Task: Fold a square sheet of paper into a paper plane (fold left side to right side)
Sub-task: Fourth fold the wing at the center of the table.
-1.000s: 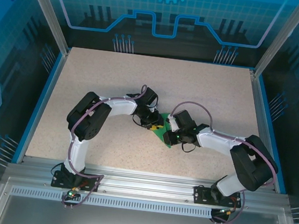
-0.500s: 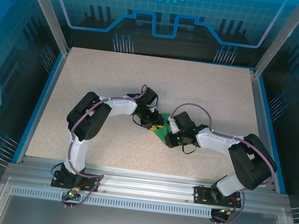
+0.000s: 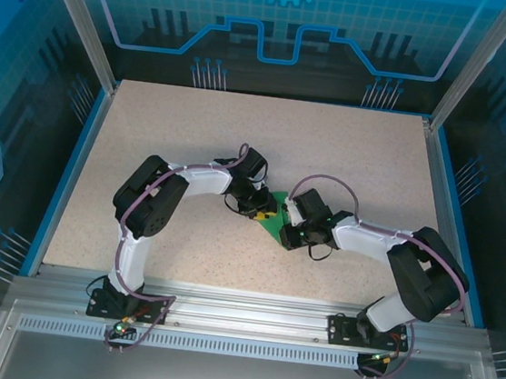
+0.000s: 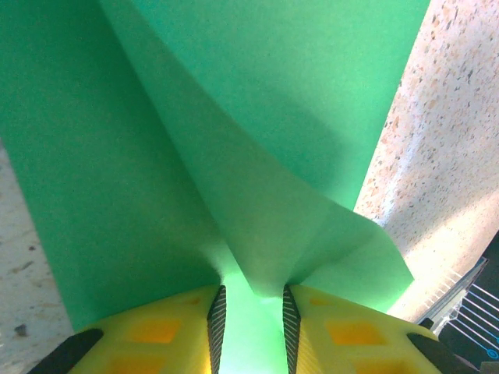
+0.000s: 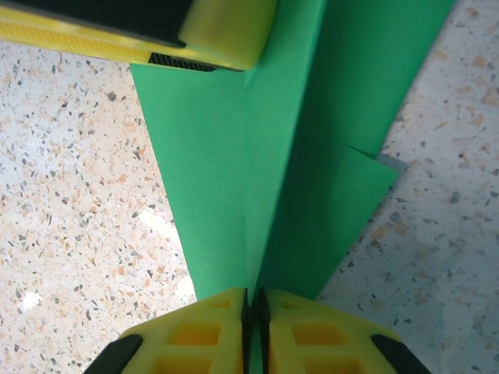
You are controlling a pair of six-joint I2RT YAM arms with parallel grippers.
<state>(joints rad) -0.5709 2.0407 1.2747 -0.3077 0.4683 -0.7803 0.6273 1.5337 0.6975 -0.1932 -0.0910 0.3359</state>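
The green sheet of paper (image 3: 277,201) lies folded near the middle of the table, under both grippers. In the left wrist view the paper (image 4: 156,156) rises in a ridge that runs down between my left gripper's (image 4: 249,294) yellow fingers, whose pads stand apart. My right gripper (image 5: 251,296) is shut on the centre crease of the paper (image 5: 218,171), with a thin green edge between its pads. One left finger (image 5: 218,31) rests on the paper's far end. From above, the left gripper (image 3: 262,214) and right gripper (image 3: 282,227) meet over the paper.
The speckled beige table (image 3: 348,155) stretches around the paper, bounded by a blue rim and glass walls. The arm bases sit on the metal rail (image 3: 239,311) at the near edge.
My right gripper has closed onto the paper's crease and shifted slightly left. The left arm and its gripper have stayed the same.
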